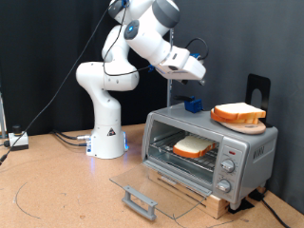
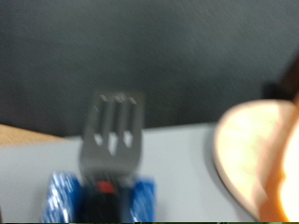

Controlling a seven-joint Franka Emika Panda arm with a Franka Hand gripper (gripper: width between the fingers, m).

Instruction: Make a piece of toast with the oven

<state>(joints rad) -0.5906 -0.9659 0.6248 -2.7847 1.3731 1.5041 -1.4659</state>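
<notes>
The silver oven (image 1: pixel 242 152) stands at the exterior view's right, with its glass door (image 1: pixel 152 185) folded down flat and open. One piece of toast (image 1: pixel 195 146) lies on the wire rack inside. A thicker pile of slices (image 1: pixel 237 115) sits on a plate on the oven's top and also shows in the wrist view (image 2: pixel 257 159). My gripper (image 1: pixel 197 78) hangs just above a small blue object (image 1: pixel 193 104) on the oven's top. In the wrist view, a grey slotted blade (image 2: pixel 114 131) rises from a blue base (image 2: pixel 61 198). The fingers do not show clearly.
The arm's white base (image 1: pixel 107 133) stands on the wooden table (image 1: pixel 57 190) at the exterior view's left, with cables beside it. The door's grey bar handle (image 1: pixel 141 199) juts towards the front. Two knobs (image 1: pixel 228 169) sit on the oven's right panel. A black curtain hangs behind.
</notes>
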